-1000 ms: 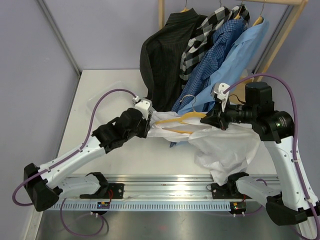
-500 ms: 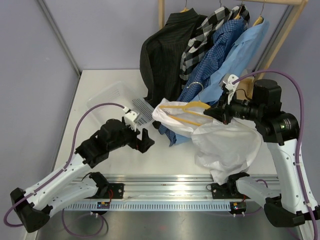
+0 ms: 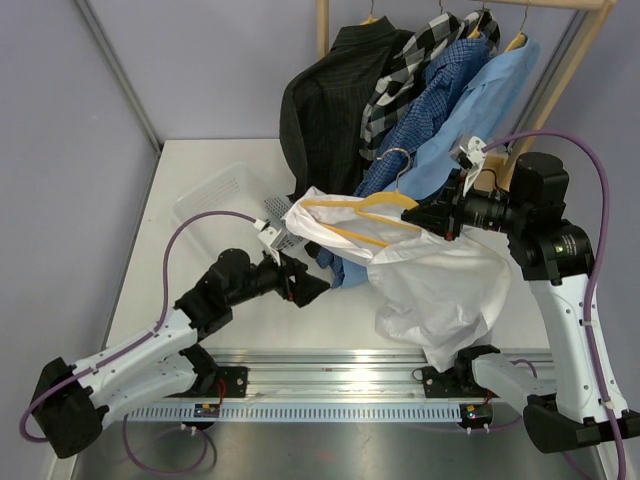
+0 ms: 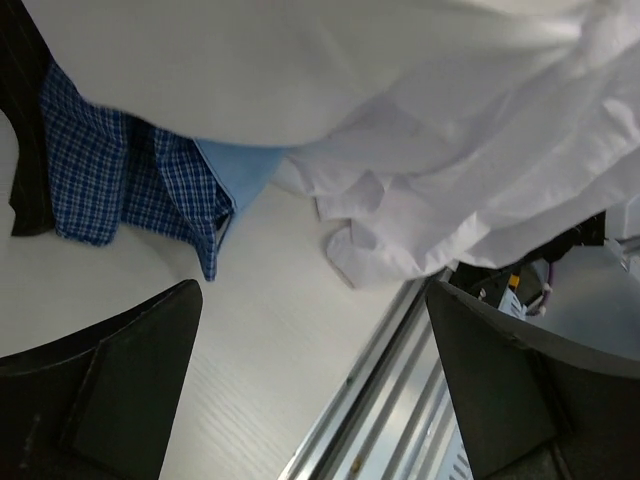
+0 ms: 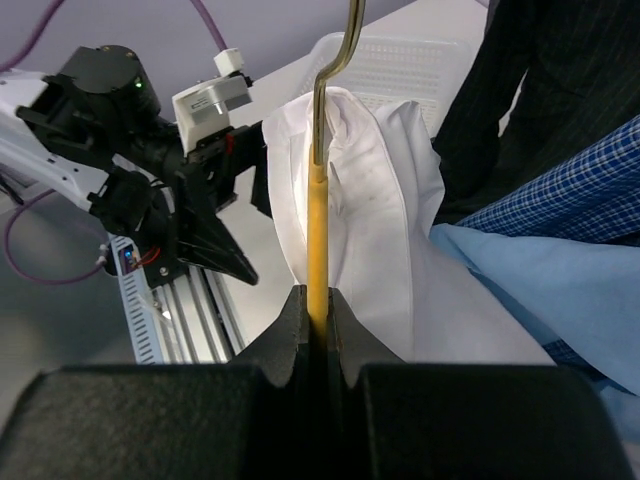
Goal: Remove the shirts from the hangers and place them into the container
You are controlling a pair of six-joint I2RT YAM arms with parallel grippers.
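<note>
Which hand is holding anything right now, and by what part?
Right hand is shut on the yellow hanger, gripping it just beside the hook's base; the white shirt hangs on it. Left hand is open, holding nothing.

1. The worktop (image 3: 190, 165) is a white rectangular top, bare along its left edge and at the far-left corner.
2. A white perforated basket (image 3: 210, 195) stands on the left half, toward the far edge, set aslant to the edges.
3. Hanging shirts (image 3: 330, 130) come down over the middle of the far half; whether their hems touch cannot be told.
4. The white shirt (image 3: 440, 290) sags over the right half, its lowest folds reaching the near edge.
5. A metal rail (image 3: 340, 365) runs along the near edge.
</note>
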